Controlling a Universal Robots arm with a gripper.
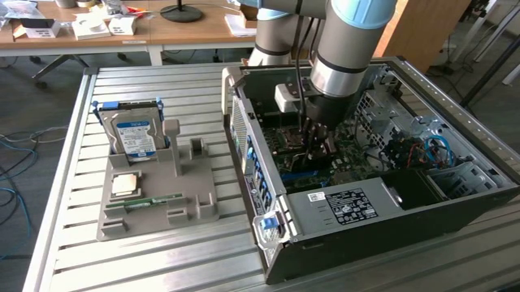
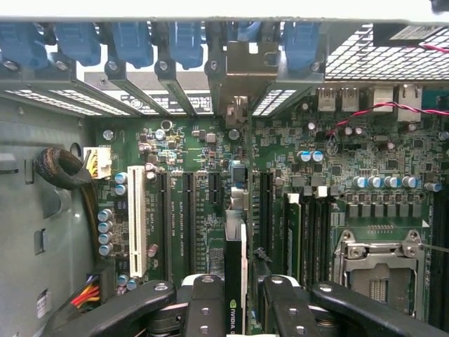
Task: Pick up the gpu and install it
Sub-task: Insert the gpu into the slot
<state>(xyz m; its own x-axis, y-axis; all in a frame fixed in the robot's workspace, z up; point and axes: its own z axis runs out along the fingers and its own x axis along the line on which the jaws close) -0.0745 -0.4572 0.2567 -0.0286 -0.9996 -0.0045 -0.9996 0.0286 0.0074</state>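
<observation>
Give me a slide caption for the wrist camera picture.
Inside the case, the gripper holds the gpu edge-on at the motherboard slots, its bracket toward the rear openings.

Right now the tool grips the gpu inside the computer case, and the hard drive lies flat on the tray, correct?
One detail is wrong. The tool does grip the gpu inside the computer case, but the exterior view shows the hard drive standing on end in the tray, not lying flat.
</observation>
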